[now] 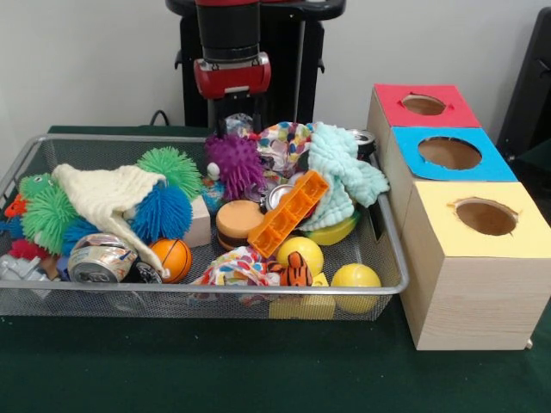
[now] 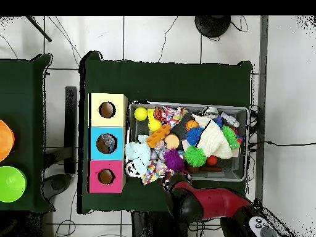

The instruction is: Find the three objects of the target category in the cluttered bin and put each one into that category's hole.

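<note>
The wire mesh bin (image 1: 215, 291) is full of toys and also shows in the overhead view (image 2: 185, 105). My gripper (image 1: 231, 110) hangs over the bin's far rim, just behind a purple spiky ball (image 1: 234, 162); its jaws are hidden. A clear wrinkly thing (image 1: 241, 125), possibly a bottle, sits right below it. Another clear crumpled piece (image 1: 15, 268) lies at the bin's near left corner. The blue-topped box with its hole (image 1: 449, 153) stands right of the bin, between the red and yellow boxes. In the overhead view my gripper (image 2: 172, 181) is at the bin's lower edge, and something grey shows inside the blue hole (image 2: 106, 143).
Silver cans (image 1: 102, 258) (image 1: 362, 138), spiky balls, a cream knit cloth (image 1: 108, 196), a mint cloth (image 1: 344, 172), an orange block (image 1: 291, 212) and yellow balls (image 1: 355, 277) crowd the bin. The red-topped box (image 1: 424, 105) and the yellow-topped box (image 1: 485, 217) flank the blue one.
</note>
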